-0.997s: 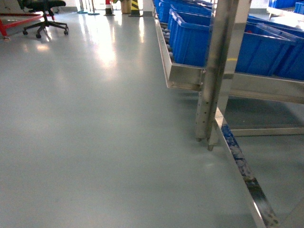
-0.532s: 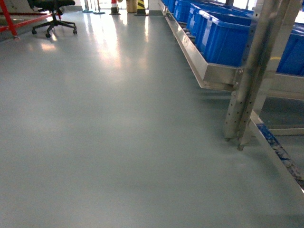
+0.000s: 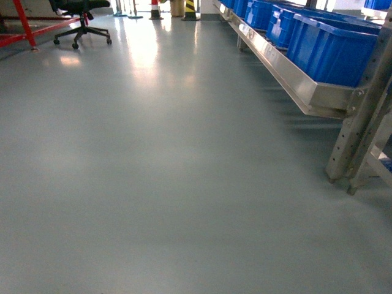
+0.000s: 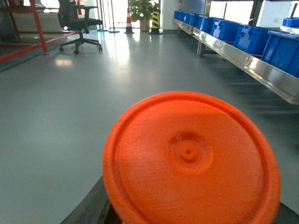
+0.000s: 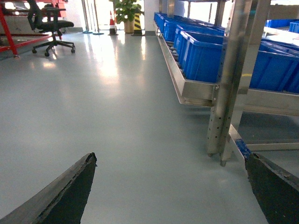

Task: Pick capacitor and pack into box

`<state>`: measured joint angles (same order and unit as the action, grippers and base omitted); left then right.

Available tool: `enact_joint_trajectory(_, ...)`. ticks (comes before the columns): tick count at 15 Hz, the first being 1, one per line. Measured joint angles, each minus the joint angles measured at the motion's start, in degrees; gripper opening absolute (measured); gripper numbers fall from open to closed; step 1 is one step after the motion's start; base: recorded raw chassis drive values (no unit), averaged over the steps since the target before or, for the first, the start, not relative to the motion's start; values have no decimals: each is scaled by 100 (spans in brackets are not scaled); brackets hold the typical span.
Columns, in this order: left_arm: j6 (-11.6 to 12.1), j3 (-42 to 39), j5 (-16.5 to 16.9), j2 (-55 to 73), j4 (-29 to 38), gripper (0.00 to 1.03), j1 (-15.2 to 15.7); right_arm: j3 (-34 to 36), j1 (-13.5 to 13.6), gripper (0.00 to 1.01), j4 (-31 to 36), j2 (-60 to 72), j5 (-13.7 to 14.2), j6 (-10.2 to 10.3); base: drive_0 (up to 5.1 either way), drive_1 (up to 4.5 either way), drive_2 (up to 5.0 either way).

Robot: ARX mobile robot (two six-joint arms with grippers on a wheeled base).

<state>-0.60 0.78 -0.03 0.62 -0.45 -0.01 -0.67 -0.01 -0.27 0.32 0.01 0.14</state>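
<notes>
An orange round disc-faced part (image 4: 189,158), which I take for the capacitor, fills the lower half of the left wrist view. My left gripper (image 4: 187,207) is shut on it; dark fingertips show at the part's lower left and right edges. In the right wrist view my right gripper (image 5: 170,158) hangs open over bare grey floor, with nothing between its dark fingers (image 5: 70,191). The box is out of view. Neither gripper appears in the head view.
A steel rack (image 3: 294,82) with blue bins (image 3: 334,49) runs along the right, its legs (image 3: 355,138) on the floor. Far back left stand an office chair (image 3: 82,15), a red frame (image 3: 27,27) and a traffic cone (image 3: 155,9). Grey floor (image 3: 153,171) lies ahead.
The head view has swung left: the rack leg and blue bins have slid from the middle towards the right edge, and more floor shows.
</notes>
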Motion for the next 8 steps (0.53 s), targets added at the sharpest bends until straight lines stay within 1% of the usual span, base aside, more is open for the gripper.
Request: enact_joint_trajectory(8,0,0,0,0,9,44,0,0,0,98,-7,0,0,0,-495,246,246)
